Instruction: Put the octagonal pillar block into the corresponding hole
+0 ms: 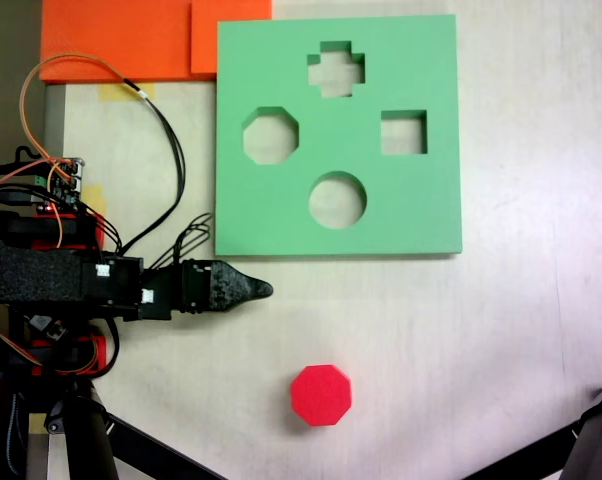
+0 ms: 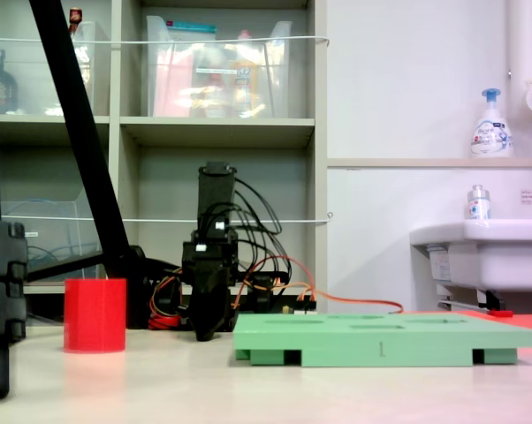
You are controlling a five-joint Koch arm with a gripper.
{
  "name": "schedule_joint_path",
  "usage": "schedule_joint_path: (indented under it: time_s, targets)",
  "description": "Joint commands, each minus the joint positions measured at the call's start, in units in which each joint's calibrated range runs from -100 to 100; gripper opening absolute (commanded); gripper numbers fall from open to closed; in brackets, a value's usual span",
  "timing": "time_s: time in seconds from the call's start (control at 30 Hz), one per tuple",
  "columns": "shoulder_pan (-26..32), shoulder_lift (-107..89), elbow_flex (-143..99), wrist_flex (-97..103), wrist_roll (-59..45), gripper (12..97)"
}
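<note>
Pale table [image 1: 501, 350]; end effector [image 1: 264, 290] jaws overlap, state unclear, apart from red block [image 1: 321, 395]

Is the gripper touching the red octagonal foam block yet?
Apart. In a fixed view from above, the gripper points right, and bare table separates it from the red octagonal foam block, which sits nearer the bottom edge.

The red octagonal pillar block [image 1: 321, 395] stands upright on the desk [image 1: 461, 350], well apart from the green board's [image 1: 281, 215] empty eight-sided hole [image 1: 271, 137].
</note>
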Motion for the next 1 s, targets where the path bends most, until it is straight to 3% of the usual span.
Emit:
schedule_joint_path:
  time_s: [0.0, 0.83, 0.97]
  targets:
    - [0.2, -0.4, -1.4, -5.0, 0.0, 49.4]
    - [-0.6, -0.4, -1.4, -5.0, 0.2, 49.3]
    - [-2.9, -0.4, -1.4, -2.9, 8.5, 50.9]
